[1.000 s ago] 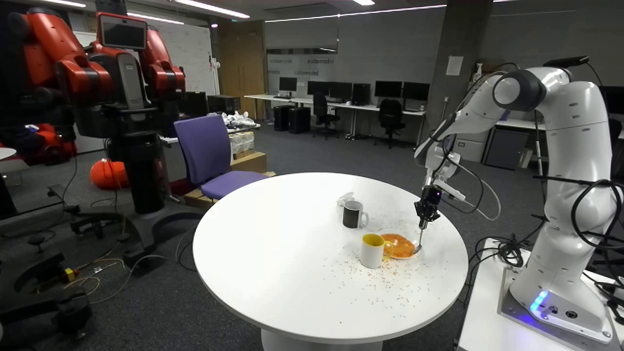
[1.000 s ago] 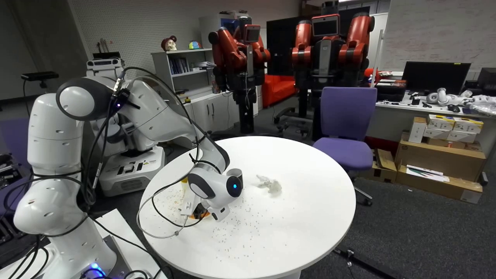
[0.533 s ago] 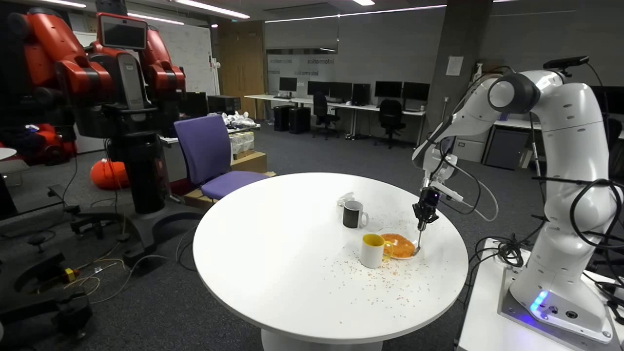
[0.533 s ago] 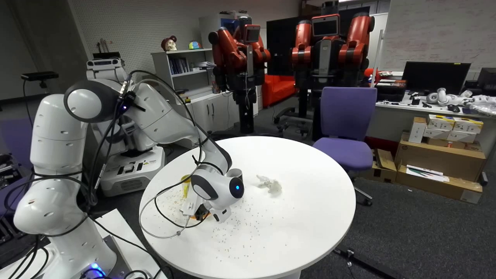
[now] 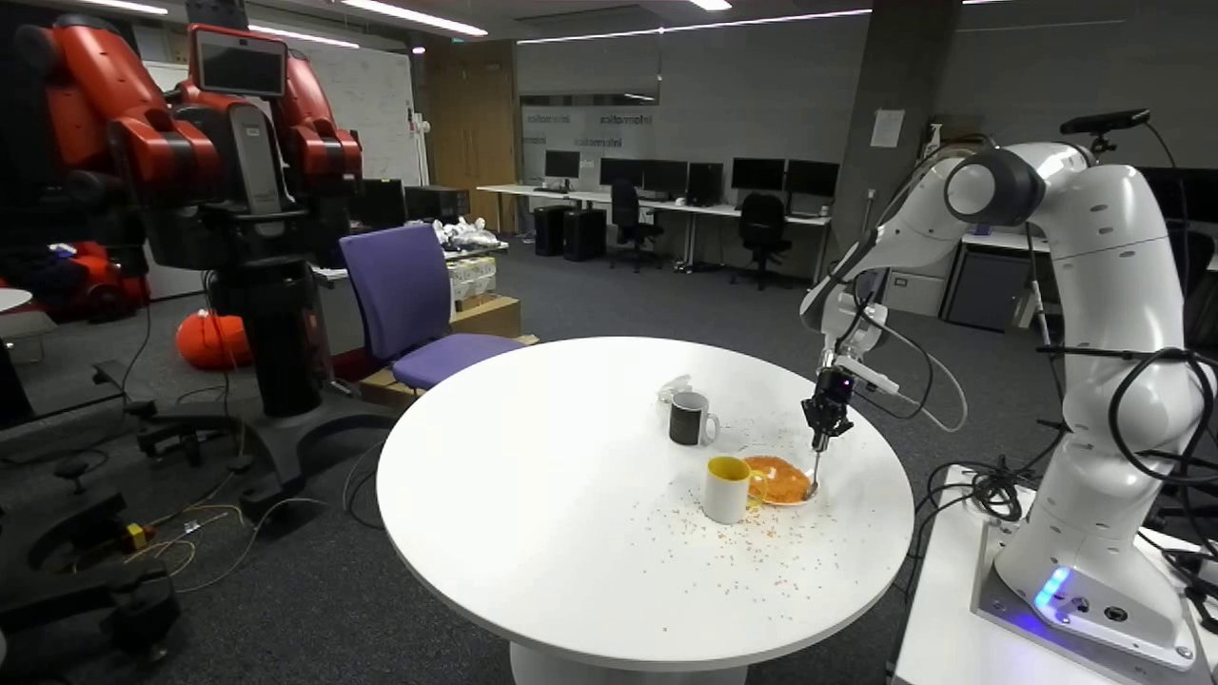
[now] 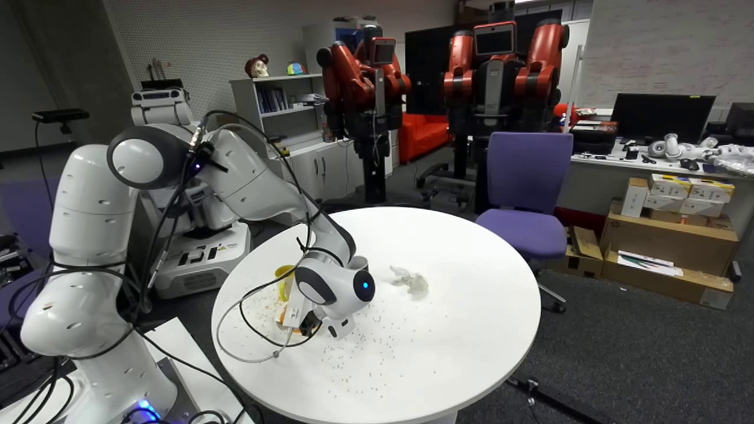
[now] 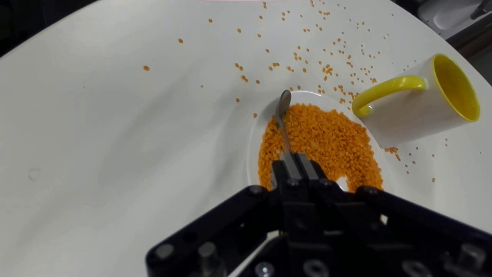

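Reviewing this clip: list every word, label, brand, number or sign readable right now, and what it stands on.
"informatics", repeated, on the far glass panel in an exterior view.
Too small or faint to read: writing on the whiteboard, the sheet on the pillar, markings on the stacked boxes.
None that I can make out: the spoon, the plate, the yellow-handled mug, the dark-fronted mug.

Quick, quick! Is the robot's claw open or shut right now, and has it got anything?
Claw: closed, holding the spoon by its handle.
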You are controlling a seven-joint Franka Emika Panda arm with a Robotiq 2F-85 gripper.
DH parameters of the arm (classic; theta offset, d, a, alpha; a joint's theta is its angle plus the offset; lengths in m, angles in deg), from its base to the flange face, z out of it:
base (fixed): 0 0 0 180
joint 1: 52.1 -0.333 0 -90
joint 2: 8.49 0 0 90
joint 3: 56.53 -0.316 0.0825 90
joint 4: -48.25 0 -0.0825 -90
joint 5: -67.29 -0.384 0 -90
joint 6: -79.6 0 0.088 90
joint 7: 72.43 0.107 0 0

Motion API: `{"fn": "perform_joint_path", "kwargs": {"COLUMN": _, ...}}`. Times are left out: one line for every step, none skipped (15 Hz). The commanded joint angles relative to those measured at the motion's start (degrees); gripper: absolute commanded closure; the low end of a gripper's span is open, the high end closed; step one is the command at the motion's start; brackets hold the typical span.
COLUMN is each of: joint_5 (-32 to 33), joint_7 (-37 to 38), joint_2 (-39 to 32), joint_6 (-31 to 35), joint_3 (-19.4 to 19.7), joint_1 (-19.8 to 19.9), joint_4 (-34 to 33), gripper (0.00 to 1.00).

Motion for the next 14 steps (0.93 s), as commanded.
{"fn": "perform_joint_path", "kwargs": {"joint_5": 1.05, "joint_7": 2.01, "joint_2": -0.23, "joint_6": -0.40, "joint_3": -0.50, "joint_1": 0.35, "joint_4": -1.27, "gripper": 0.99}}
{"fn": "perform_joint_path", "kwargs": {"joint_5": 0.89, "joint_7": 1.77, "joint_2": -0.15, "joint_6": -0.10, "joint_3": -0.53, "joint_1": 0.37, "joint_4": -1.18, "gripper": 0.99}}
{"fn": "perform_joint_path", "kwargs": {"joint_5": 0.78, "joint_7": 1.50, "joint_2": -0.05, "joint_6": 0.28, "joint_3": -0.56, "joint_1": 0.35, "joint_4": -1.08, "gripper": 0.99}}
{"fn": "perform_joint_path", "kwargs": {"joint_5": 0.69, "joint_7": 1.35, "joint_2": 0.00, "joint_6": 0.50, "joint_3": -0.60, "joint_1": 0.36, "joint_4": -1.04, "gripper": 0.99}}
{"fn": "perform_joint_path", "kwargs": {"joint_5": 0.62, "joint_7": 1.17, "joint_2": 0.06, "joint_6": 0.73, "joint_3": -0.63, "joint_1": 0.36, "joint_4": -0.97, "gripper": 0.99}}
{"fn": "perform_joint_path", "kwargs": {"joint_5": 0.59, "joint_7": 1.06, "joint_2": 0.08, "joint_6": 0.96, "joint_3": -0.63, "joint_1": 0.36, "joint_4": -0.94, "gripper": 0.99}}
{"fn": "perform_joint_path", "kwargs": {"joint_5": 0.55, "joint_7": 0.96, "joint_2": 0.11, "joint_6": 1.25, "joint_3": -0.64, "joint_1": 0.35, "joint_4": -0.87, "gripper": 0.99}}
{"fn": "perform_joint_path", "kwargs": {"joint_5": 0.48, "joint_7": 0.88, "joint_2": 0.16, "joint_6": 1.50, "joint_3": -0.64, "joint_1": 0.37, "joint_4": -0.80, "gripper": 0.99}}
{"fn": "perform_joint_path", "kwargs": {"joint_5": 0.44, "joint_7": 0.79, "joint_2": 0.21, "joint_6": 1.78, "joint_3": -0.64, "joint_1": 0.36, "joint_4": -0.74, "gripper": 0.99}}
{"fn": "perform_joint_path", "kwargs": {"joint_5": 0.36, "joint_7": 0.68, "joint_2": 0.31, "joint_6": 2.27, "joint_3": -0.65, "joint_1": 0.35, "joint_4": -0.62, "gripper": 0.99}}
{"fn": "perform_joint_path", "kwargs": {"joint_5": 0.32, "joint_7": 0.57, "joint_2": 0.37, "joint_6": 2.94, "joint_3": -0.67, "joint_1": 0.32, "joint_4": -0.50, "gripper": 0.99}}
{"fn": "perform_joint_path", "kwargs": {"joint_5": 0.21, "joint_7": 0.45, "joint_2": 0.48, "joint_6": 3.75, "joint_3": -0.74, "joint_1": 0.27, "joint_4": -0.27, "gripper": 0.99}}
{"fn": "perform_joint_path", "kwargs": {"joint_5": 0.04, "joint_7": 0.45, "joint_2": 0.49, "joint_6": 4.26, "joint_3": -0.89, "joint_1": 0.19, "joint_4": -0.22, "gripper": 0.99}}
{"fn": "perform_joint_path", "kwargs": {"joint_5": 0.00, "joint_7": 0.36, "joint_2": 0.59, "joint_6": 4.69, "joint_3": -0.95, "joint_1": 0.14, "joint_4": -0.08, "gripper": 0.99}}
